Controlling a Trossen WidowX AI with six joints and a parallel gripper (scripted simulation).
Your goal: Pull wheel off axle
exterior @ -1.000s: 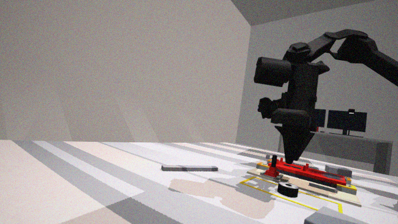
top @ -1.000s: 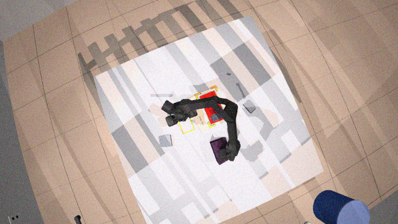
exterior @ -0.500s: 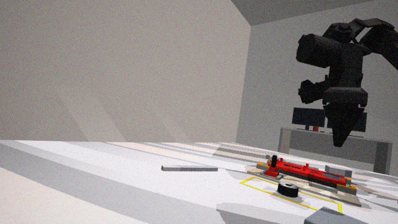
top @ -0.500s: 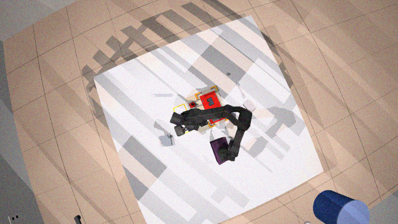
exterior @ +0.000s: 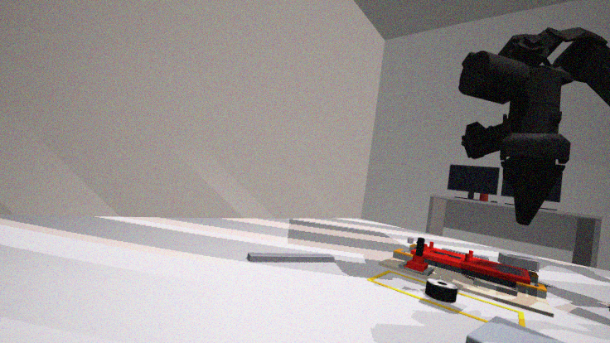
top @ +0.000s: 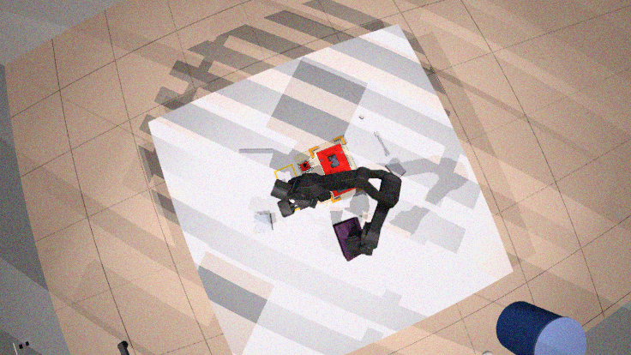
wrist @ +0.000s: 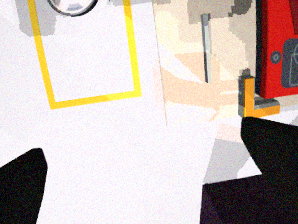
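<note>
The wheel (exterior: 442, 293) (wrist: 74, 7), black-sided with a pale face, lies flat on the table between the yellow lines of the marked area (exterior: 396, 289) (wrist: 95, 100) (top: 284, 168). The wrist view cuts off its far part. The upright axle (exterior: 420, 246), a black post on a red base, is bare. My gripper (exterior: 523, 221) (wrist: 144, 142) is open and empty, high above the table, clear of the wheel and touching nothing. In the wrist view the fingers stand wide apart, below the marked area. The arm hides the wheel in the top view.
A red board (top: 333, 158) (exterior: 473, 263) with orange corner brackets stands beside the marked area. A grey bar (top: 255, 151) (exterior: 289, 258) and a grey block (top: 264, 219) (exterior: 503, 331) lie near it. A purple box (top: 347, 233) is by the arm's base.
</note>
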